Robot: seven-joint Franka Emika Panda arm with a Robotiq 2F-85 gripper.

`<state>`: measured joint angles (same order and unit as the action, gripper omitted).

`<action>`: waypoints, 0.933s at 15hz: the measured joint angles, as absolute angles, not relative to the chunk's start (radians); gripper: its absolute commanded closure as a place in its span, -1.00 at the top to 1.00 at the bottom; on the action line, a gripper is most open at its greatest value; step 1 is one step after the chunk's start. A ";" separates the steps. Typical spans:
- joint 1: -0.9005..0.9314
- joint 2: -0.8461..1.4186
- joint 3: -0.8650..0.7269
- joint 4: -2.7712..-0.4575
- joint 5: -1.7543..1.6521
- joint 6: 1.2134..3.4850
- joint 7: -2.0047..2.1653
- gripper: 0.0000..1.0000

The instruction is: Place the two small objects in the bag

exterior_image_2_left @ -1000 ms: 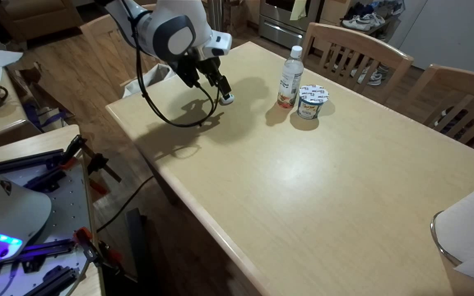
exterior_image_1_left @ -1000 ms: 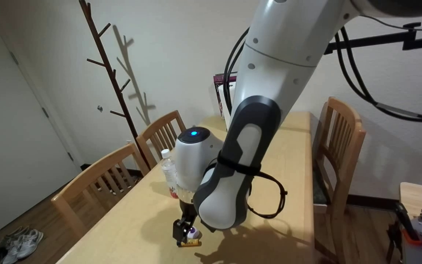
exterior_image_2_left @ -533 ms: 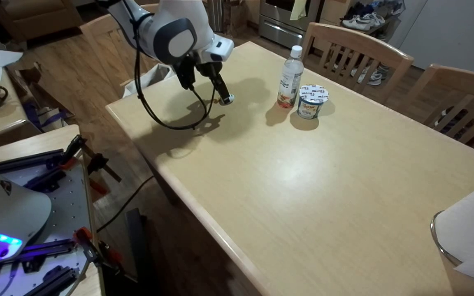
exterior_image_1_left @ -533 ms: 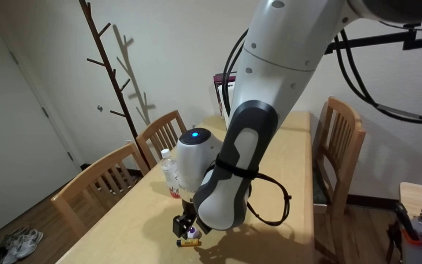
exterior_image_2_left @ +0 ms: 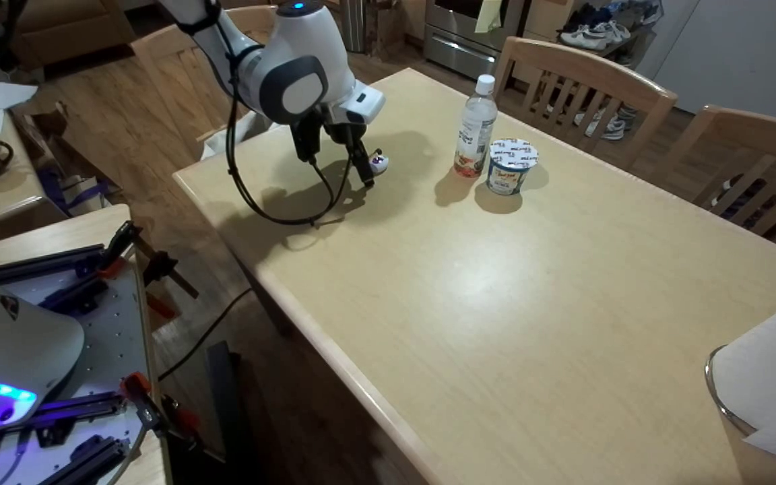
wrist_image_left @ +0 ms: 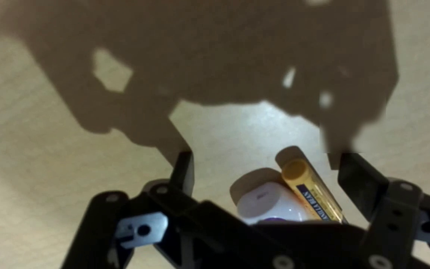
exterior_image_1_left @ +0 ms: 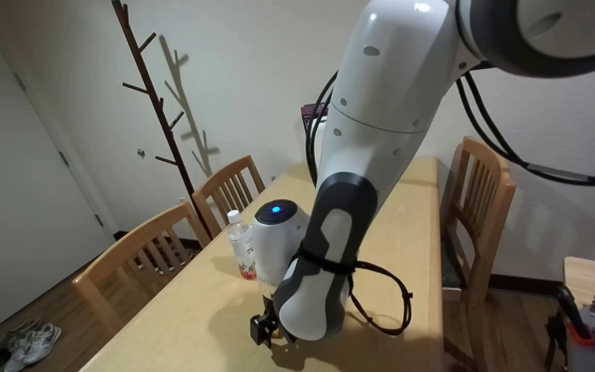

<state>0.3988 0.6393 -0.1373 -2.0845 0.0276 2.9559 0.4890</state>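
A yellow tube (wrist_image_left: 310,190) with a dark label lies on the table against a small white rounded object (wrist_image_left: 265,201) with a purple part. My gripper (wrist_image_left: 267,160) is open, with one finger on each side of the pair in the wrist view; neither finger touches them. The lower ends of both objects are hidden behind the gripper body. In an exterior view the white object (exterior_image_2_left: 379,163) shows beside a finger, and a sliver of the yellow tube (exterior_image_1_left: 277,335) shows between the fingers in an exterior view. A pale cloth bag (exterior_image_2_left: 236,135) is partly visible beyond the table edge.
A clear bottle (exterior_image_2_left: 476,131) and a lidded cup (exterior_image_2_left: 510,168) stand on the table (exterior_image_2_left: 496,303) near the gripper. A paper towel roll (exterior_image_2_left: 775,377) stands at the far end. Chairs (exterior_image_1_left: 142,253) line the table sides. A cable loop (exterior_image_1_left: 380,297) hangs from the arm.
The arm has lowered and shifted slightly over the two objects. In an exterior view the tube is now mostly covered; in an exterior view the white object shows more plainly behind the finger.
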 measured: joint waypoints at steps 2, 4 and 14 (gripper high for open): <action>0.418 0.646 -0.155 -2.078 0.028 2.956 0.489 1.00; 0.437 0.649 -0.173 -2.076 0.028 2.956 0.489 1.00; 0.606 0.655 -0.316 -2.007 -0.178 2.742 0.482 1.00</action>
<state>0.6064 0.6546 -0.3164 -2.0067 -0.1776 2.7421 0.4817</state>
